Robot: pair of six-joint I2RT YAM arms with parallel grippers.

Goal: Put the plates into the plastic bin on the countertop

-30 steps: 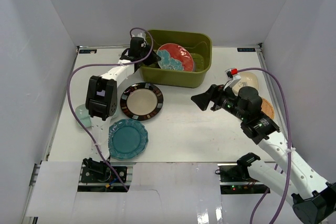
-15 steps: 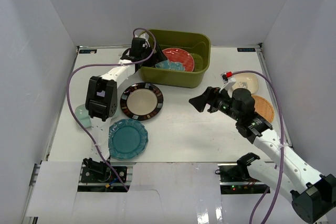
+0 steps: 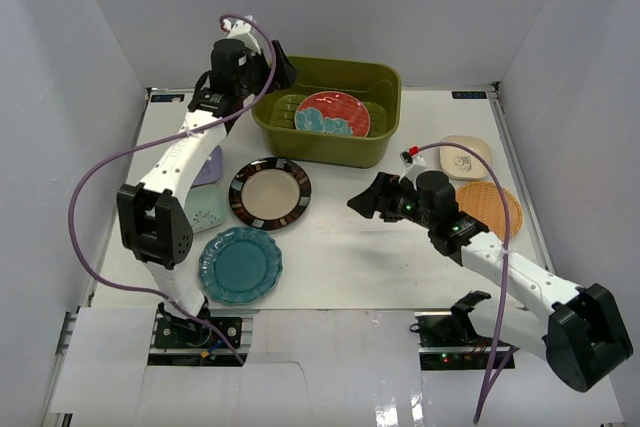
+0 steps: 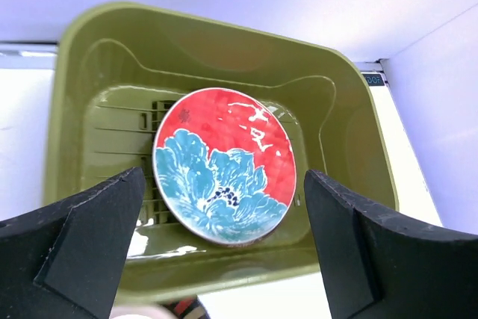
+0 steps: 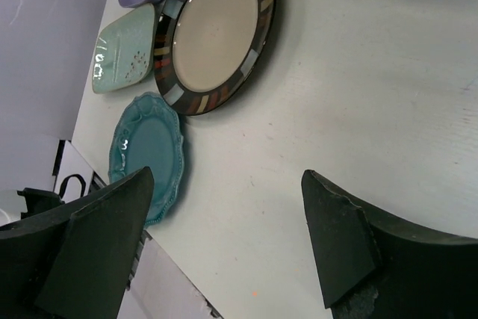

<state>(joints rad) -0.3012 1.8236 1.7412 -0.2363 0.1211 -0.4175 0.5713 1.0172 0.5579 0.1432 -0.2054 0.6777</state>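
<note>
Illumination: bright, even, diffuse, from overhead; white countertop nearly washed out. Shadows: soft, short, close under objects. Glare: white streaks on red-teal plate, sheen on plastic bin floor, reflections on glossy near ledge. Focus: sharp in all views.

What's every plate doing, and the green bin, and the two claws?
red-teal plate: flat inside the bin
plastic bin: upright, holds one plate
black-rimmed plate: outside, on the countertop
teal scalloped plate: on the countertop
lavender dish: on the countertop
mint dish: on the countertop
cream dish: on the countertop
orange plate: on the countertop
left gripper: open, empty, above the bin
right gripper: open, empty, above the countertop
</note>
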